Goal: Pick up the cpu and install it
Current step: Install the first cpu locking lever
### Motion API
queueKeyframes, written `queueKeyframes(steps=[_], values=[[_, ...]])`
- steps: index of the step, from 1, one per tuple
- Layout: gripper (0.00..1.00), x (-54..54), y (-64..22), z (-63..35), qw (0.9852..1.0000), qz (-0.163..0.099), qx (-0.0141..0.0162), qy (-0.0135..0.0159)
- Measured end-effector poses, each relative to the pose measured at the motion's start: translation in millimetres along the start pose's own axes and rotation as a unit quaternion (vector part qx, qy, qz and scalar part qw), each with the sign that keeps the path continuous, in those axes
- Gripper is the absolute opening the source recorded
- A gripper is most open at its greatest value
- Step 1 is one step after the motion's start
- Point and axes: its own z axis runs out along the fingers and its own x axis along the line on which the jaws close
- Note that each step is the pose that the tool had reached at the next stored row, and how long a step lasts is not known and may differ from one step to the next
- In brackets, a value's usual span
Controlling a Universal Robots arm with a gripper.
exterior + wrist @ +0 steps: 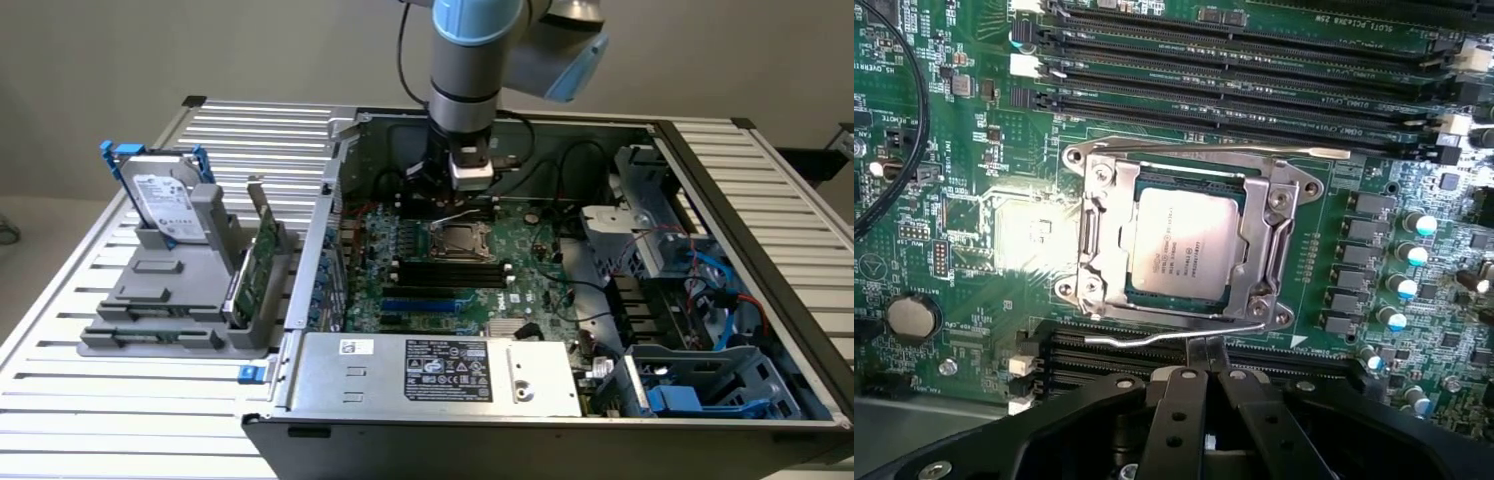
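Print on the cpu [1179, 245] and power-supply label [449, 370] is unreadable.

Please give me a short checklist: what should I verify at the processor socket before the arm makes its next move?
1. Silvery square cpu lies flat inside the socket: ok.
2. Grey metal frame sits down over the cpu's edges: ok.
3. Tool shut, carrying nothing: ok.
4. Tool touching the thin wire lever beside the socket: cannot tell.
5. Black cable lies clear of the socket: ok.
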Motion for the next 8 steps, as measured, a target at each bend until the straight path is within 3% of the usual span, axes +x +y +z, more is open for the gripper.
queueKeyframes(steps=[8], values=[[0.11, -7.8, -2.4, -9.8, 0.9999, 0.001, 0.0072, -0.0085]])
